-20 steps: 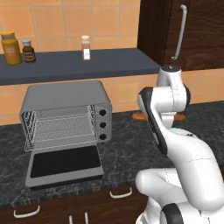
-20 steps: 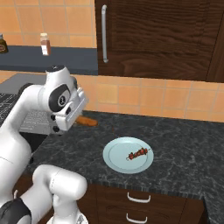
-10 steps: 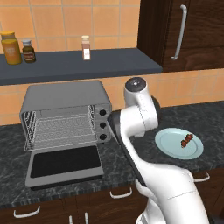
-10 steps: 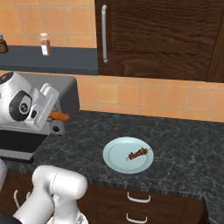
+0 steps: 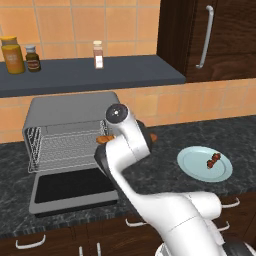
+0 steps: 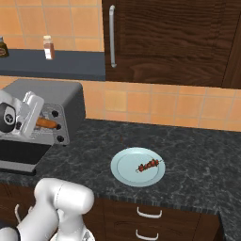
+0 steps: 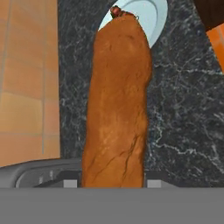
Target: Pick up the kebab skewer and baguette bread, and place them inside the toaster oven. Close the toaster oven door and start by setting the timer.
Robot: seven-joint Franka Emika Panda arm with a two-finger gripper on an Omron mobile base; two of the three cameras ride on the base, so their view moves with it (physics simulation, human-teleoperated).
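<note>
- Baguette (image 7: 117, 105): held in the gripper (image 6: 34, 123), jaws part-closed on the loaf's middle; in the hand view the loaf runs away from the fingers, its far end lined up over the plate (image 7: 153, 17).
- From the base views the baguette sits raised in front of the oven (image 5: 75, 135), level with the rack (image 5: 65, 145) and just off the oven's right side; one tip pokes out left of the arm, the other right.
- Oven door (image 5: 75, 187) lies dropped flat in front of the oven, so the mouth is free.
- Doing it well, in my judgement: turn the loaf so it lies along the rack's width, bring it in above the door and below the oven's top edge, set it down toward the back of the rack, then let go. That leaves front room for the skewer (image 6: 148, 165).
- Skewer lies on the plate, well right of the oven, not yet picked.
- Risk: a loaf end catching the oven's side wall or knob panel.
- Writing: jars on the shelf above the oven carry labels, too small to read; no brand visible on the oven.
</note>
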